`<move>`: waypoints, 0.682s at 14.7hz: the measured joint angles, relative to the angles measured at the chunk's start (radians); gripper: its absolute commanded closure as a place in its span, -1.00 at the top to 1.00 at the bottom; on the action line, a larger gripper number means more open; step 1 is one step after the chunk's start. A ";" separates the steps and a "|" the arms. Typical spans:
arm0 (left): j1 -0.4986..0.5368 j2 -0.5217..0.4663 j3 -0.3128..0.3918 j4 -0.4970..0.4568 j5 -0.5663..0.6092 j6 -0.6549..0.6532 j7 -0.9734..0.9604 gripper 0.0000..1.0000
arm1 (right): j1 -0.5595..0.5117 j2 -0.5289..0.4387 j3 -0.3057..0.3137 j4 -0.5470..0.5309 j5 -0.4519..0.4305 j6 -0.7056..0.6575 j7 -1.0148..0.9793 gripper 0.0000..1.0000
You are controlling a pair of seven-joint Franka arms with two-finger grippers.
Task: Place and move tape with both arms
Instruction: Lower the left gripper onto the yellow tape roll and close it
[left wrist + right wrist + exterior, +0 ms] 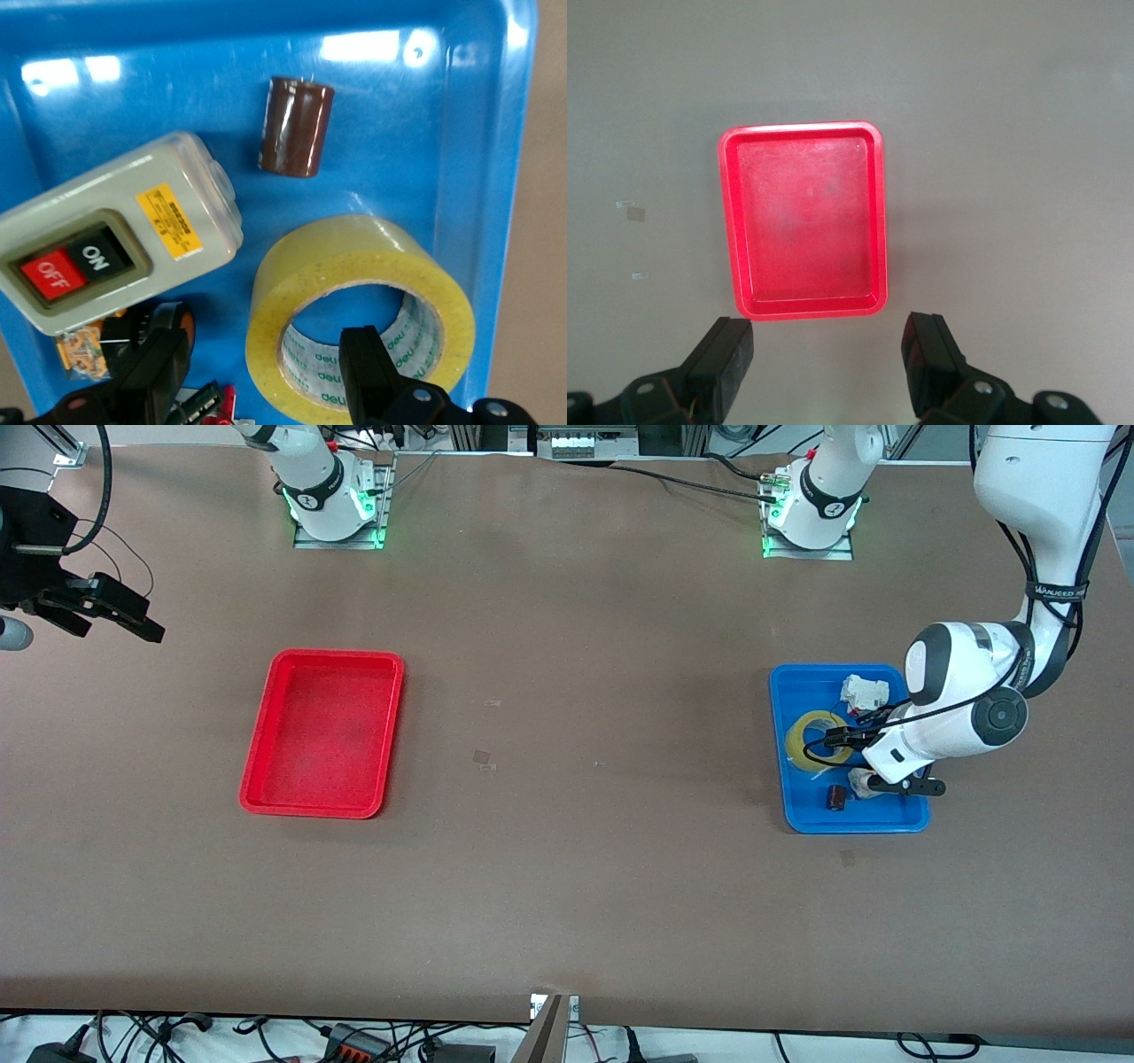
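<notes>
The tape (pixel 359 305) is seen lying in the blue tray (pixel 788 691), beside a switch box (pixel 106 230). The left claw (pixel 266 372) is spread wide, straddling its rim. The right claw (pixel 828 354) is held wide over the tabletop (pixel 567 868), waiting.

Left arm (pixel 961 708) hides pt of tape (pixel 808 737), switch box (pixel 858 781).

Left arm (pixel 1045 531) reaches down from base, elbow bent, wrist low; left gripper (pixel 266 372) points down, fingers (pixel 368 367) spread apart, nothing between them. Right arm (pixel 301 469) waits, raised toward its own end of table; right gripper (pixel 833 363) high, facing down, fingers (pixel 926 354) wide apart, holding nothing
</notes>
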 measured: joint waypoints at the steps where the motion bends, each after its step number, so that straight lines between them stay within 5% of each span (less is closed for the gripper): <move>1: 0.000 0.000 0.000 -0.008 0.000 0.000 0.000 1.00 | 0.000 0.000 0.000 0.000 0.000 0.004 0.000 0.97; 7: 0.000 0.012 0.000 -0.044 0.000 0.047 0.000 1.00 | 0.000 0.001 0.000 0.000 0.000 0.005 0.000 0.97; 10: 0.000 0.027 -0.001 -0.052 0.000 0.074 0.000 0.55 | 0.000 0.002 0.000 0.000 0.000 0.005 0.000 0.97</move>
